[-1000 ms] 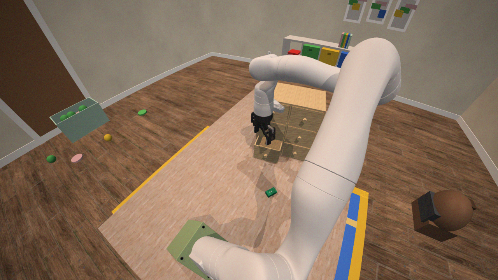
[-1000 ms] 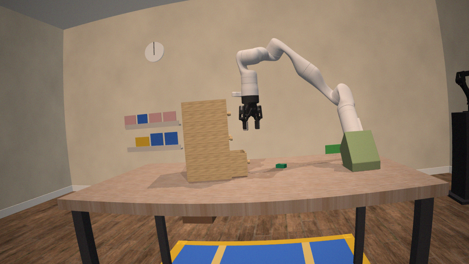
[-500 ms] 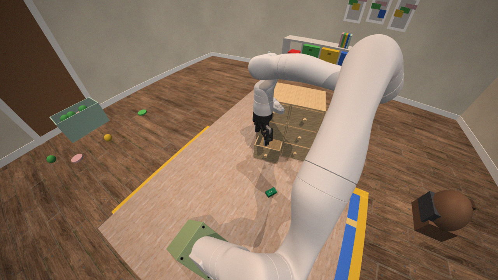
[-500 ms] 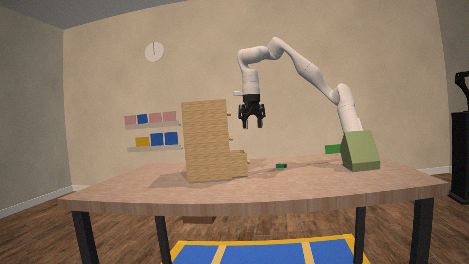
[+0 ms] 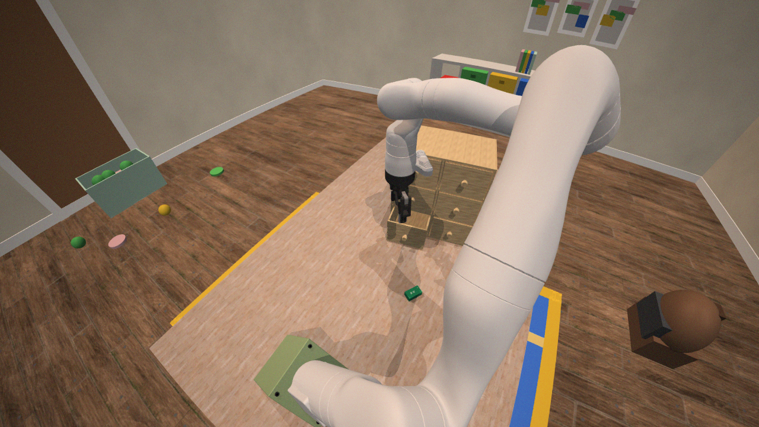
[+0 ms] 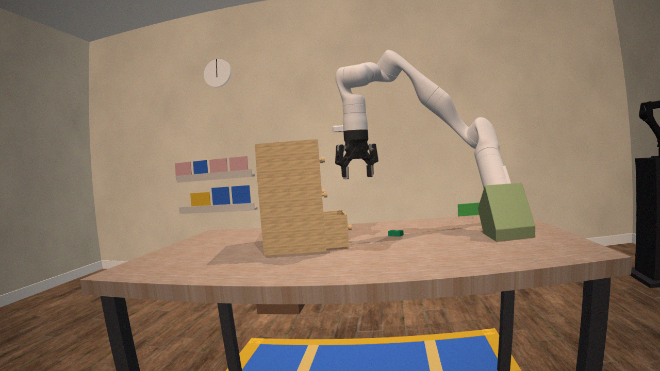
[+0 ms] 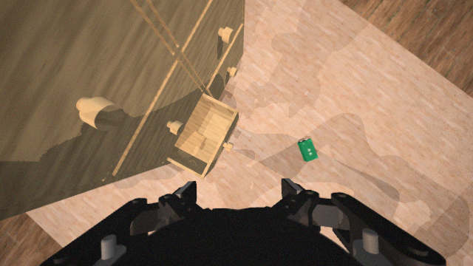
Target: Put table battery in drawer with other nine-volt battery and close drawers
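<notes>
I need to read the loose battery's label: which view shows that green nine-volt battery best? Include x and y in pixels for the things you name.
The wrist view: the green block-shaped battery [image 5: 413, 293] [image 6: 395, 233] [image 7: 308, 150] shows label and terminals there. Top shows it smaller; exterior, only a low green block.

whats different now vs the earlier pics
The end effector rose slightly, eased away from the chest toward the arm's base, and turned, so its fingers look farther apart in the exterior view. Nothing was taken hold of. The green battery, the pulled-out bottom drawer and the chest stayed put.
</notes>
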You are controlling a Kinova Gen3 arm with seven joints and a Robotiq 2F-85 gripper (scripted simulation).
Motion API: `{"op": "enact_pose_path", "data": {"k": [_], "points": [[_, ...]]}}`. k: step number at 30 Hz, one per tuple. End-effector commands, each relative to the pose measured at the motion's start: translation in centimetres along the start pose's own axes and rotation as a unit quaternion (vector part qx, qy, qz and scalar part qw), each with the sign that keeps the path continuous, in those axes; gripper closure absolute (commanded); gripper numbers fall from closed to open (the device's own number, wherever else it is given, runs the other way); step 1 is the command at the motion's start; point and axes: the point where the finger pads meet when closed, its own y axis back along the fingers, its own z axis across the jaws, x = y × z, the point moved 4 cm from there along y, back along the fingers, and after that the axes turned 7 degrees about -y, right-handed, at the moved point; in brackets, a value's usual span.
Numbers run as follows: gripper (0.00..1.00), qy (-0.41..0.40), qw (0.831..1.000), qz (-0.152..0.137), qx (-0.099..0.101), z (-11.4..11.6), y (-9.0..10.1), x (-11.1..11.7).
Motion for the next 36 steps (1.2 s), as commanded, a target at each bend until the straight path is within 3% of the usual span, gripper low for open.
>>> {"op": "enact_pose_path", "data": {"k": [1, 25, 36], "points": [[0.0, -0.029, 1.0, 0.001, 0.001, 0.3, 0.4, -0.1], [0.0, -0.205, 0.979, 0.001, -0.001, 1.5, 1.7, -0.6], [0.0, -0.307, 0.952, 0.001, -0.002, 2.2, 2.5, -0.8]]}}
